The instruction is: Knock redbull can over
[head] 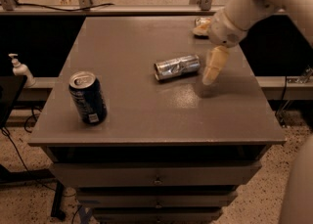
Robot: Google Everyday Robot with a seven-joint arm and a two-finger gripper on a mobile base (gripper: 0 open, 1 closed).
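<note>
The redbull can (177,67), slim and silver, lies on its side near the middle of the grey table (146,115), its top end pointing left. My gripper (213,66) hangs pointing down just right of the can's right end, close above the tabletop, with a small gap between them. The white arm reaches in from the upper right.
A wider dark-blue can (88,97) with a white label stands upright at the front left. A pale can (201,25) lies at the back right, partly hidden by my arm. A soap dispenser (19,69) stands off the table's left side. Drawers sit under the tabletop.
</note>
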